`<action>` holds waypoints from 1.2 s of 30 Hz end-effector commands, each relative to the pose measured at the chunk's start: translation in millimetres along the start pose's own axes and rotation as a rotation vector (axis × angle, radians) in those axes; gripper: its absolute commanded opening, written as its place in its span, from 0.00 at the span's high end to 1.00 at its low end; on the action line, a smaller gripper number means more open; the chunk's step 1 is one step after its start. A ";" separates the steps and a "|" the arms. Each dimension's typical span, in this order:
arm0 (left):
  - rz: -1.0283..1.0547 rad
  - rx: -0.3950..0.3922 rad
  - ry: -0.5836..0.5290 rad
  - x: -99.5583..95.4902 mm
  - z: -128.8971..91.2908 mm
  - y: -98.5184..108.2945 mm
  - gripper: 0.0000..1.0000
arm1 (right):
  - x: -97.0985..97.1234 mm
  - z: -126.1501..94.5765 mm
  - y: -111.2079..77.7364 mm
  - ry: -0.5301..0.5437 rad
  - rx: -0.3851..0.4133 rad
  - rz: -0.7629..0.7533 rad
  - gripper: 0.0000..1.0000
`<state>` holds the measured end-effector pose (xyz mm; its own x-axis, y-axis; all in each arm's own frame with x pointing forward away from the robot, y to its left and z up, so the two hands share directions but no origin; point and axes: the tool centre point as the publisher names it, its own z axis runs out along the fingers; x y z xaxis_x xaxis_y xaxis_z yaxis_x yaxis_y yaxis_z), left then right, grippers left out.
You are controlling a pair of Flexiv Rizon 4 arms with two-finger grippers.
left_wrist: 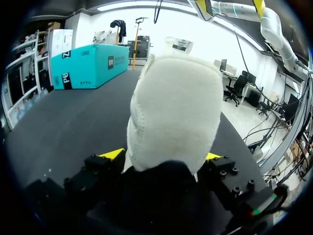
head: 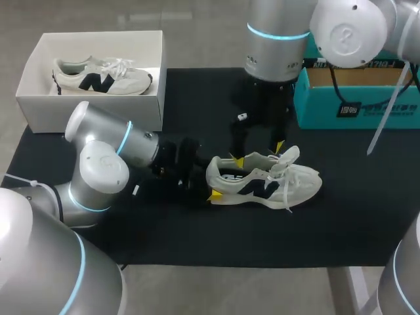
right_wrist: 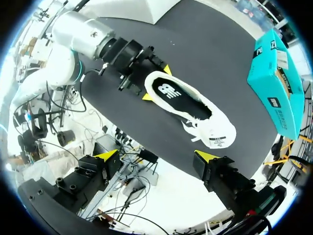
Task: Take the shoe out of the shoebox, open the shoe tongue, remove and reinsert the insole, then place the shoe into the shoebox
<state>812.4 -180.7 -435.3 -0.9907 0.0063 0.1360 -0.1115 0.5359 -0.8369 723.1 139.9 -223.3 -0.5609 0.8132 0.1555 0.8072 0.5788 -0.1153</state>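
The shoe (head: 262, 180) sits on its sole on the dark surface (head: 197, 243), outside the white shoebox (head: 92, 111). The left gripper (head: 223, 177) pinches its heel from both sides, and the right gripper (head: 259, 141) hangs spread wide above it. It looks light and soft, so the stiffer heel seems the safest hold. The floppy tongue (right_wrist: 214, 138) likely needs a shallow pinch at its tip, and the thin insole (right_wrist: 168, 90) will probably bend and drag.
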 end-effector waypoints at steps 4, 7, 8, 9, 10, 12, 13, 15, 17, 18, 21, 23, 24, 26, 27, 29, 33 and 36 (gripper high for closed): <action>-0.001 -0.002 0.000 -3.2 4.9 3.9 1.00 | 12.5 -6.0 25.3 -0.101 0.110 -0.681 0.00; -0.001 -0.002 0.000 -3.2 4.9 3.9 1.00 | 17.3 -5.5 32.7 -0.146 0.059 -0.875 0.00; -0.001 -0.002 0.000 -3.2 4.9 3.9 1.00 | 15.4 -4.3 34.7 -0.154 0.066 -0.895 0.00; -0.001 -0.002 0.000 -3.2 4.9 3.9 1.00 | 17.1 -3.7 37.6 -0.174 0.069 -0.955 1.00; -0.001 -0.002 0.000 -3.2 4.9 3.9 1.00 | 16.6 -2.8 39.9 -0.174 0.087 -0.953 1.00; -0.001 -0.002 0.000 -3.2 4.9 3.9 1.00 | 17.3 -2.3 42.0 -0.190 0.102 -0.975 1.00; -0.001 -0.002 0.000 -3.2 4.9 3.9 1.00 | 17.2 -2.3 42.5 -0.192 0.106 -0.974 1.00; -0.001 -0.002 0.000 -3.2 4.9 3.9 1.00 | 15.6 -2.5 43.0 -0.192 0.108 -0.975 1.00; -0.001 -0.002 0.000 -3.2 4.9 3.9 1.00 | 11.1 -1.5 42.8 -0.200 0.130 -0.940 1.00; -0.001 -0.002 0.000 -3.2 4.9 3.9 1.00 | 11.1 -1.5 42.8 -0.200 0.130 -0.940 1.00; -0.001 -0.002 0.000 -3.2 4.9 3.9 1.00 | 11.1 -1.5 42.8 -0.200 0.130 -0.940 1.00; -0.001 -0.002 0.000 -3.2 4.9 3.9 1.00 | 11.1 -1.5 42.8 -0.200 0.130 -0.940 1.00; -0.001 -0.002 0.000 -3.2 4.9 3.9 1.00 | 11.1 -1.5 42.8 -0.200 0.130 -0.940 1.00; -0.001 -0.002 0.000 -3.2 4.9 3.9 1.00 | 11.1 -1.5 42.8 -0.200 0.130 -0.940 1.00; -0.001 -0.002 0.000 -3.2 4.9 3.9 1.00 | 11.1 -1.5 42.8 -0.200 0.130 -0.940 1.00; -0.001 -0.002 0.000 -3.2 4.9 3.9 1.00 | 13.7 -0.8 41.7 -0.209 0.135 -0.929 1.00; -0.001 -0.002 0.000 -3.2 4.9 3.9 0.95 | 9.9 10.3 45.7 -0.254 0.134 -0.909 1.00; -0.001 -0.002 0.000 -3.2 4.9 3.9 0.97 | -3.2 19.2 50.8 -0.259 0.078 -0.893 1.00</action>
<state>812.3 -180.8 -435.3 -0.9907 0.0066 0.1360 -0.1114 0.5358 -0.8369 760.6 175.3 -236.2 -0.9993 0.0371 0.0008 0.0365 0.9882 -0.1489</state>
